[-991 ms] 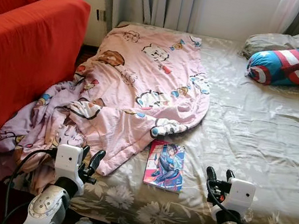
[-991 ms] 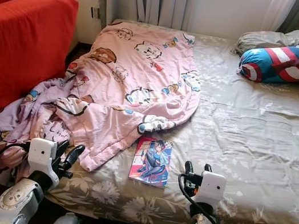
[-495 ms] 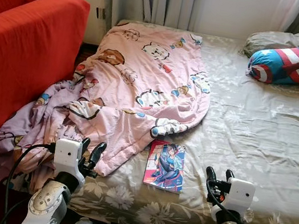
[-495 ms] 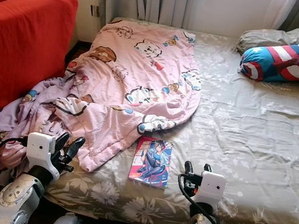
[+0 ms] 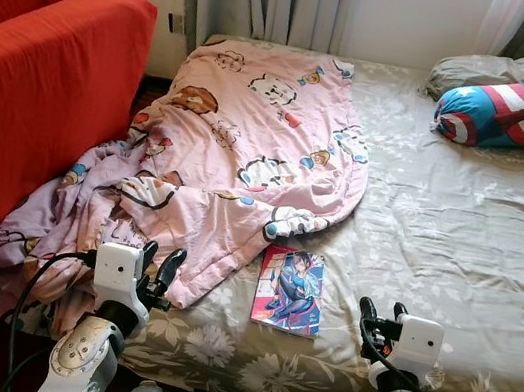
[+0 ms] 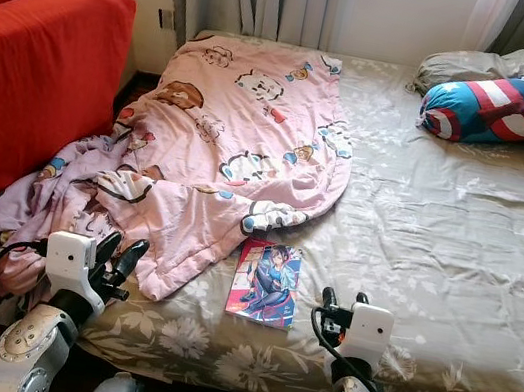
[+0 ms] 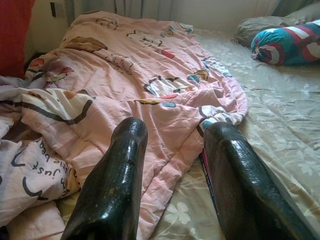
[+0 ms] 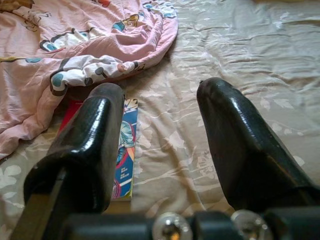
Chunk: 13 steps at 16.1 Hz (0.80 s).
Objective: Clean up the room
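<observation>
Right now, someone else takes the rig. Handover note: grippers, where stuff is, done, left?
Left gripper: open, holding nothing, raised at the near edge of the bed, just short of the pink blanket.
Right gripper: open, holding nothing, raised over the near edge, to the right of the book.
Blanket lies rumpled on the left half of the bed, one end spilling off toward the red sofa. Book lies flat by the blanket's lower corner. Striped pillow sits on the far right of the bed against a grey pillow.
Done: nothing visibly tidied.
Left: book and blanket, neither one gripped.
</observation>
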### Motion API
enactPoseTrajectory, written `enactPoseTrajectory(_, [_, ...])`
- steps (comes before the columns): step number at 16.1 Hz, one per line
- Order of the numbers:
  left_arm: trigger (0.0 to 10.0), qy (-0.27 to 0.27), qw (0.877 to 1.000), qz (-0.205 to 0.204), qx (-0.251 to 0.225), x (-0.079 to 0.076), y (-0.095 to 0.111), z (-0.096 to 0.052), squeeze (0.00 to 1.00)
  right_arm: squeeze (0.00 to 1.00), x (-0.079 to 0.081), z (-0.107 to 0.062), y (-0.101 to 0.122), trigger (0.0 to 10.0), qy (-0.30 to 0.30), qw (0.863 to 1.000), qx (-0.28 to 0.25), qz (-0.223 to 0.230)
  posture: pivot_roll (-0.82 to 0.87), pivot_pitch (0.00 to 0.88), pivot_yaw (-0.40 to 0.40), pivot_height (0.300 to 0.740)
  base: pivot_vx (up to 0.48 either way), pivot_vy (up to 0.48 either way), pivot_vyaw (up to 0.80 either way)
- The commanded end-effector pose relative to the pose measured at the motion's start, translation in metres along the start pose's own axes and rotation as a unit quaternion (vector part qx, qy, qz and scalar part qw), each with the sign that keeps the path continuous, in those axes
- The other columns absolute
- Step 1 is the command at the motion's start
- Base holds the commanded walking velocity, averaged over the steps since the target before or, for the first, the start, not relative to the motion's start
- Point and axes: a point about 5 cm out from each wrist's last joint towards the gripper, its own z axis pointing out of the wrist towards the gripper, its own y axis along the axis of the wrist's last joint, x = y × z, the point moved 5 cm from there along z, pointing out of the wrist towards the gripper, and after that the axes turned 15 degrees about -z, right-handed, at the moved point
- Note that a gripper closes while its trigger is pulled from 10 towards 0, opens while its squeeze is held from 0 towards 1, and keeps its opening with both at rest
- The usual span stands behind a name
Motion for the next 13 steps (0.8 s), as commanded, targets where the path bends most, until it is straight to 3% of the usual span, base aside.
enactPoseTrajectory(1, [10.0, 0.003, 1.0, 0.003, 0.005, 0.0006, -0.0014, -0.0003, 0.0, 0.0, -0.001, 0.002, 0.0056, 10.0, -0.001, 1.0, -0.01, -0.002, -0.02, 0.08, -0.014, 0.647, 0.0, 0.0, 0.0])
enactPoseTrajectory(13, [10.0, 0.003, 1.0, 0.005, 0.01, 0.0013, -0.0029, -0.0012, 0.0, 0.0, -0.0017, 0.0019, 0.0046, 10.0, -0.005, 1.0, -0.007, -0.008, -0.02, 0.081, -0.012, 0.647, 0.0, 0.0, 0.0])
